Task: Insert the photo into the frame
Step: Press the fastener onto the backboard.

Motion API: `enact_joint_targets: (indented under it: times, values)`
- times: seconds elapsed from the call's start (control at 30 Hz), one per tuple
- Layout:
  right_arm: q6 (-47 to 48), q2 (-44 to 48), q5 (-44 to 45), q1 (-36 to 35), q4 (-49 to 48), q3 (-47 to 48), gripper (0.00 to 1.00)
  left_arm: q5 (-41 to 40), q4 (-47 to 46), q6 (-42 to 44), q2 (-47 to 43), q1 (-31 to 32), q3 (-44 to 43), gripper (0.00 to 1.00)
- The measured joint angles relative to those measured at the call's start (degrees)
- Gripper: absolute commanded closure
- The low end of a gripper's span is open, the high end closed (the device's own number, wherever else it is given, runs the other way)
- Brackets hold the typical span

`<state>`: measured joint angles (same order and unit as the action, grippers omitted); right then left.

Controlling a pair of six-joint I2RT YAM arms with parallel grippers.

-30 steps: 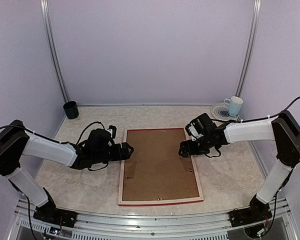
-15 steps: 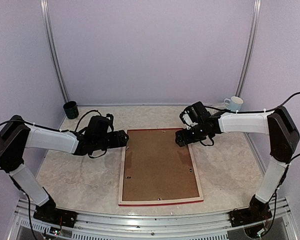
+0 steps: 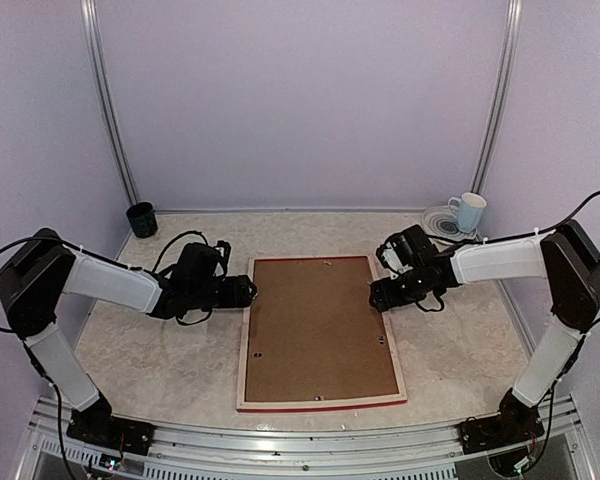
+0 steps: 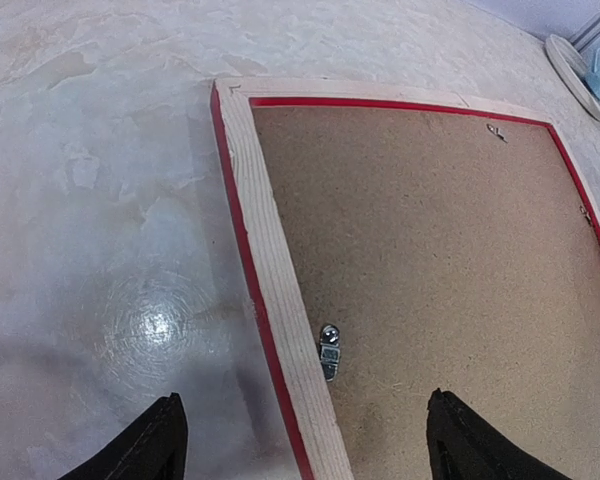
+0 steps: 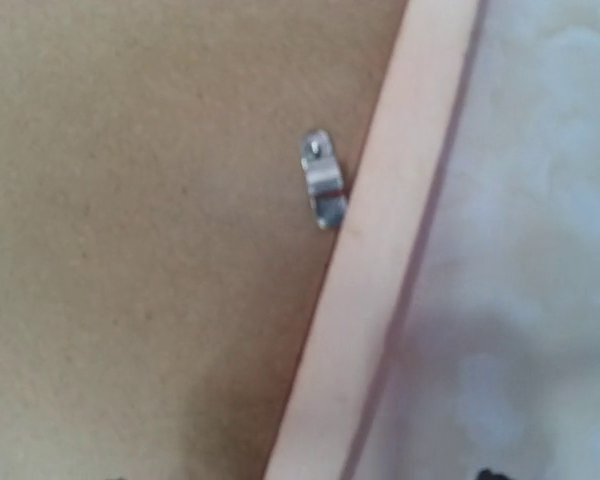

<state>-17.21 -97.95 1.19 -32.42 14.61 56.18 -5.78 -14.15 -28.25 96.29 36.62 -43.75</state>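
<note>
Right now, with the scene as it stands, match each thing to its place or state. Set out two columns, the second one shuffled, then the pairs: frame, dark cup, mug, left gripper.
Things
1. frame
2. dark cup
3. mug
4. left gripper

Places or states
A. standing on a plate, far right
B. open, jaws either side of the frame's left edge
C. lying face down in the middle, wood back up
D. far left corner

Pairs: 1-C; 2-D; 3-A; 4-B
</note>
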Motion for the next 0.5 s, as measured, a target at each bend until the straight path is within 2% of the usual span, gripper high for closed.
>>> enact_joint_targets:
  times: [0.17, 0.3, 0.37, 0.5]
  values:
    - [-1.01, 0.50, -0.37, 0.31, -3.82, -3.91, 0.43, 1.03, -0.81, 0.20, 2.51, -0.61, -0.02, 0.20]
    - [-1.70, 0.50, -0.79, 0.52, -5.49, -5.77, 0.46, 1.09, -0.81, 0.31, 4.11, -0.72, -0.04, 0.20]
    - [-1.88, 0.50, -1.44, 0.61, -6.47, -5.97, 0.51, 1.09, -0.81, 0.31, 4.42, -0.83, -0.04, 0.21]
    - [-2.23, 0.48, -2.67, 0.63, -8.50, -6.38, 0.65, 1.09, -0.96, 0.28, 4.48, -0.92, -0.04, 0.21]
